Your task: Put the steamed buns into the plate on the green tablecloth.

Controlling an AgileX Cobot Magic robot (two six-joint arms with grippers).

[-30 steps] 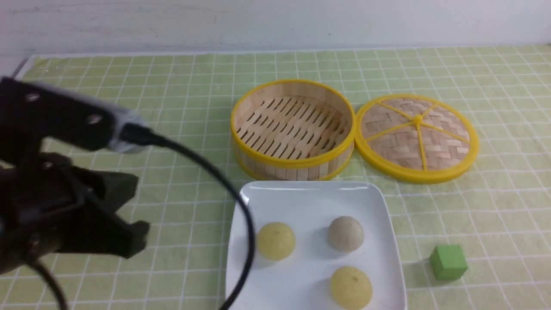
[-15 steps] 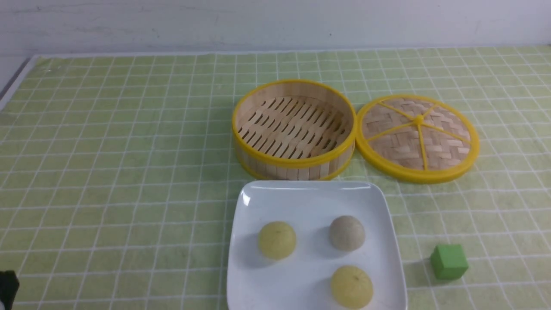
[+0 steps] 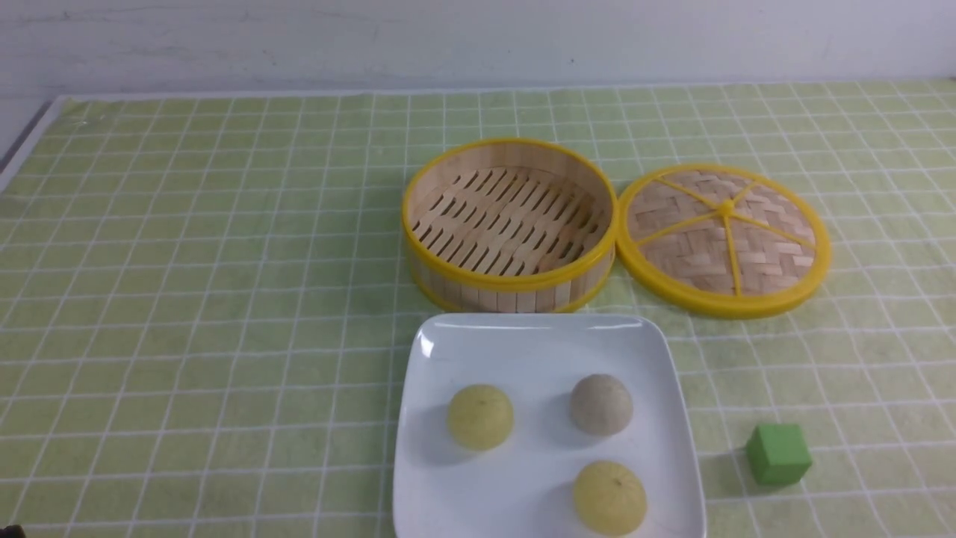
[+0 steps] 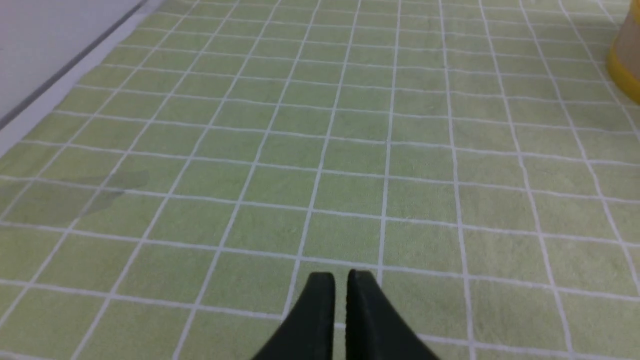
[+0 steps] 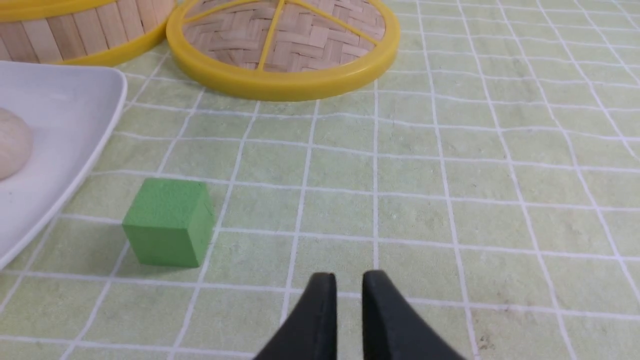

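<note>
On the plate sit both steamed buns already: one pale-yellow bun at about 9 o'clock from the plate's middle, the other down at 5 o'clock near the front rim, plus a grey-beige bun at 2 o'clock. The plate sits flat on the green tablecloth, with the steamer basket empty at its 12 o'clock and the lid lying beside the basket.

So I'd call the job basically finished, nothing left to carry. The next move looks like just parking the arms clear without bumping the plate.

Left gripper: fingers nearly together, thin gap, holding nothing, hovering over bare cloth. Right gripper: same deal, narrow gap, empty, with the green cube off at roughly its 10 o'clock, not touching.
</note>
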